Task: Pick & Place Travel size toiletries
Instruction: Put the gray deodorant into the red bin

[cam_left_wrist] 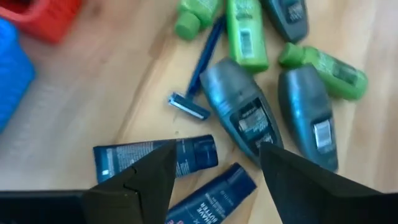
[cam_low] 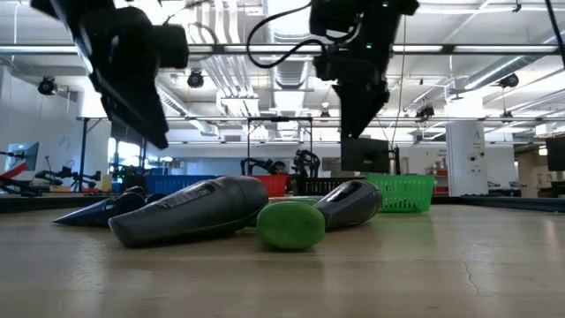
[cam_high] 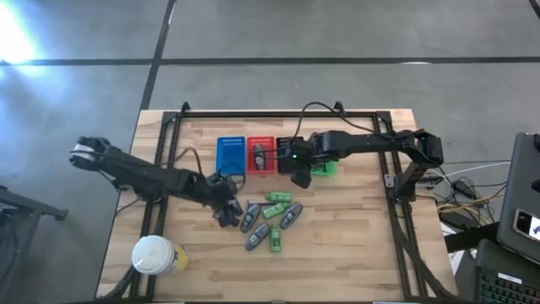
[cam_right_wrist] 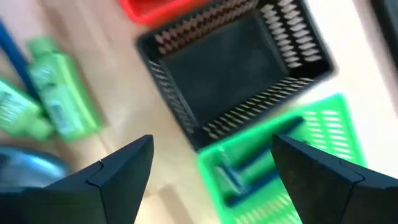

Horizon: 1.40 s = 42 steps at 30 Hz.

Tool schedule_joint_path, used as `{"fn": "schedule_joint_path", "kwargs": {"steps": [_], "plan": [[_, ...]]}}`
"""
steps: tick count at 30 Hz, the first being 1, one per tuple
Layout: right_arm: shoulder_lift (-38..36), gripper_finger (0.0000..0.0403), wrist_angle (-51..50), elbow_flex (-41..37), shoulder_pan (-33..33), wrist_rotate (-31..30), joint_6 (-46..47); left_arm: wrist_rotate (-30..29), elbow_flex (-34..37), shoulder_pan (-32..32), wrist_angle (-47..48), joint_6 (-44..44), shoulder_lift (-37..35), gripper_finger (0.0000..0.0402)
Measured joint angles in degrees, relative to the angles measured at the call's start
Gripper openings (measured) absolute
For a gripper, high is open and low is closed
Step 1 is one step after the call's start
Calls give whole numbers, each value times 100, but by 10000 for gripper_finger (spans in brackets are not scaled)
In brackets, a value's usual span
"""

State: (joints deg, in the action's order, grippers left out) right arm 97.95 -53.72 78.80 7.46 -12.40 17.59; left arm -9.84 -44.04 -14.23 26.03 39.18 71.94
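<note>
Left gripper (cam_left_wrist: 214,171) open above navy tubes (cam_left_wrist: 155,157)

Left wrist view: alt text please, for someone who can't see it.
The left pincer, open, hovers over two dark blue tubes on the wooden table. Beyond lie a blue razor, three grey bottles and green bottles; a red basket and a blue basket sit at the edge.

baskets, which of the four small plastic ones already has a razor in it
The green plastic basket, at the right end of the row beside the black plastic basket: a blue razor lies inside it, while the black one shows only a bare floor.
</note>
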Motion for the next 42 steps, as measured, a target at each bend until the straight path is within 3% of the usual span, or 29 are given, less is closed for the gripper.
{"fn": "schedule_joint_path", "kwargs": {"steps": [5, 9, 14, 20, 28, 34, 36, 42], "plan": [[-786, 307, 288, -898, -2, -268, -148, -373, -658, -545, 69, 1181, 604, 263], [-1585, 302, 768, -1604, -40, -280, 16, -489, -1078, -797, 158, 1606, 1409, 283], [-2452, 304, 1022, -2257, -93, -357, 107, -516, -1500, -853, 495, 2106, 2335, 291], [-3161, 325, 1055, -2755, -125, -439, 175, -547, -1751, -757, 590, 2471, 2930, 289], [-3510, 347, 1106, -3094, -125, -442, 196, -624, -1784, -597, 524, 2597, 3301, 284], [-3404, 344, 1109, -3131, -122, -442, 194, -632, -1772, -580, 543, 2163, 3338, 218], [-3386, 337, 1122, -3131, -122, -444, 194, -632, -1766, -578, 526, 2033, 3268, 199], [-3371, 317, 1250, -3131, -120, -592, 192, -850, -1863, -554, 794, 2114, 2566, 199]]}}
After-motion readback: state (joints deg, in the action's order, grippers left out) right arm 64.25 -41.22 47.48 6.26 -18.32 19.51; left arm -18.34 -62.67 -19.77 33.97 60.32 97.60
